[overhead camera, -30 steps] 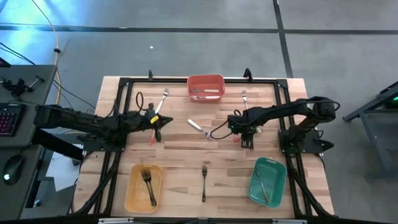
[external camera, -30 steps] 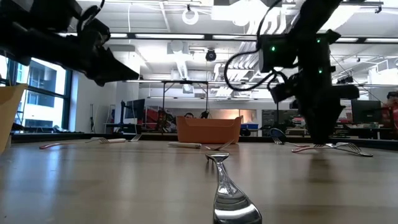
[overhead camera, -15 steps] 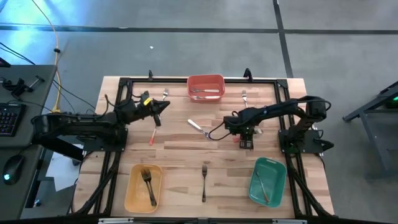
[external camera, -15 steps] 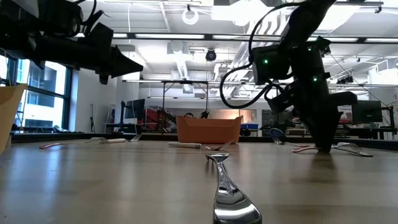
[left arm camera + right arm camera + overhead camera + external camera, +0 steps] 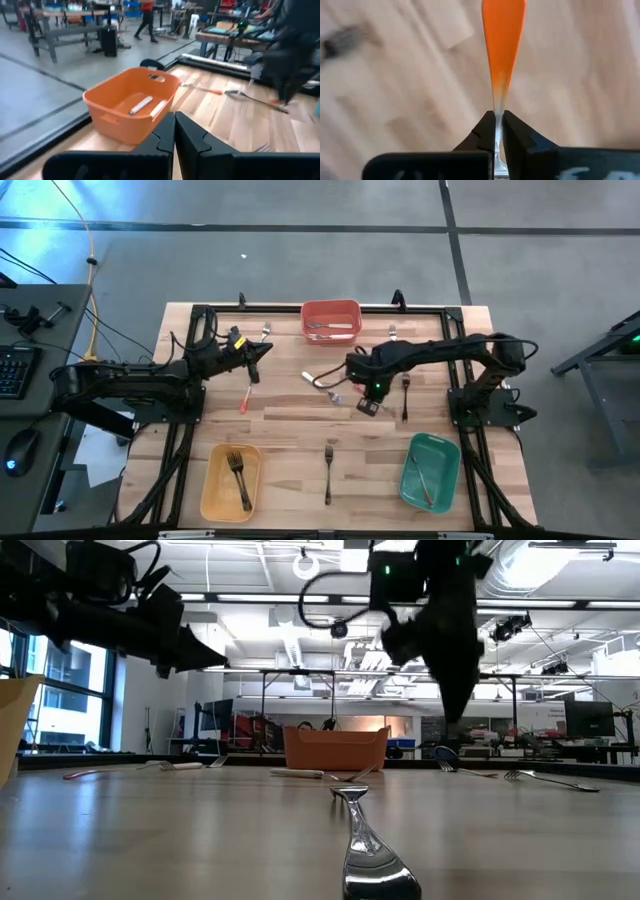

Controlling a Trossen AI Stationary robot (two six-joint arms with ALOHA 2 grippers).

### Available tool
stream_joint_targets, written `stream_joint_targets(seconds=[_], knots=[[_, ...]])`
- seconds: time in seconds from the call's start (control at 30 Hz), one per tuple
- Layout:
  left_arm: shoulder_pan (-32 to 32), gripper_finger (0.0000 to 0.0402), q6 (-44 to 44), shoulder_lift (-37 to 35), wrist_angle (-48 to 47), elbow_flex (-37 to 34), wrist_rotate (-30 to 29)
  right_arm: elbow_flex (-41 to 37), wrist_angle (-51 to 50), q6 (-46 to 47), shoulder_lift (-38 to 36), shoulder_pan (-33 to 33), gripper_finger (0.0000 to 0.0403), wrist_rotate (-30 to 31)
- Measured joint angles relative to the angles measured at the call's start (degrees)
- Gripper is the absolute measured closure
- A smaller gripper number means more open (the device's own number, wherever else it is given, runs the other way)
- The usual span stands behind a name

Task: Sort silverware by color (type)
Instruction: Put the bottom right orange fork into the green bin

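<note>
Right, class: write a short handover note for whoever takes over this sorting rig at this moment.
Left gripper: shut, empty, raised near the red bin.
Right gripper: shut on a red-handled utensil, mid-table.
Done: some pieces in red bin, yellow bin, green bin.
Left: bin the held one, then the loose silverware on the table.

Both arms are dark, almost black, built from slim jointed links. The left arm (image 5: 140,375) carries a small yellow mark near its wrist. The right arm (image 5: 440,352) has a thin black cable looping beside it and a small green light. The fingers (image 5: 517,140) are black and wedge-shaped.
</note>
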Motion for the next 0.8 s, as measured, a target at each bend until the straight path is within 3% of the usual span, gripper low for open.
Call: stream_joint_targets(seconds=[0.23, 0.53, 0.8], knots=[[-0.07, 0.0401, -1.33, 0.00, -0.90, 0.00, 0.74, 3.67, -2.87, 25.92, -6.63, 9.48, 0.0402, -8.91], [-0.07, 0.0401, -1.55, 0.00, -0.92, 0.00, 0.76, 2.92, -7.44, 59.21, -10.38, 28.36, 0.0402, -7.92], [-0.07, 0.0401, -2.45, 0.00, -0.77, 0.00, 0.79, -7.25, 0.92, 74.81, -10.39, 37.76, 0.0403, -8.04]])
